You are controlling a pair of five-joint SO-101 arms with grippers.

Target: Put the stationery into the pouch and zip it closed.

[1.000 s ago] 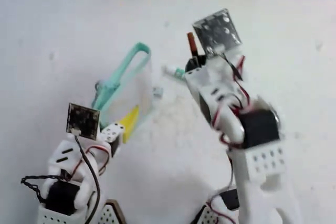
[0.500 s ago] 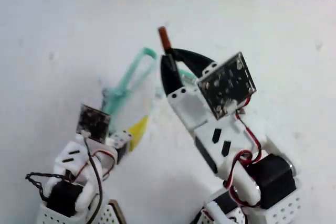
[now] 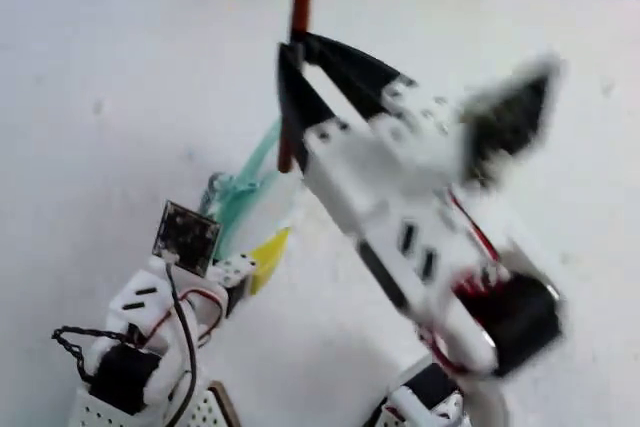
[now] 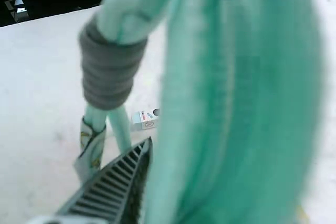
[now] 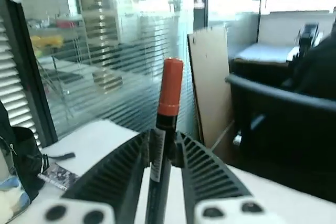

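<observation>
High view, left to right. Left gripper (image 3: 247, 267): fingers closed on the near corner of the clear plastic pouch with mint-green trim (image 3: 243, 195), which extends away beyond the fingertips on the white table (image 3: 110, 77). Flat yellow item (image 3: 268, 251): inside the pouch, just beyond the left fingertips. Right gripper (image 3: 297, 55): black fingers clamped on a dark-barrelled marker with an orange-brown cap (image 3: 291, 77). The cap protrudes past the fingertips, and the opposite end sticks out behind them, in line with the pouch's far end.

Left wrist view: one black ribbed finger (image 4: 116, 186) lies against the pouch (image 4: 236, 103). Small white printed block (image 4: 145, 119): on the table beyond the fingertip, apart from the pouch.

Right wrist view: marker (image 5: 166, 109) upright between both ribbed fingers (image 5: 126, 169), which press on its barrel, cap clear above them.
</observation>
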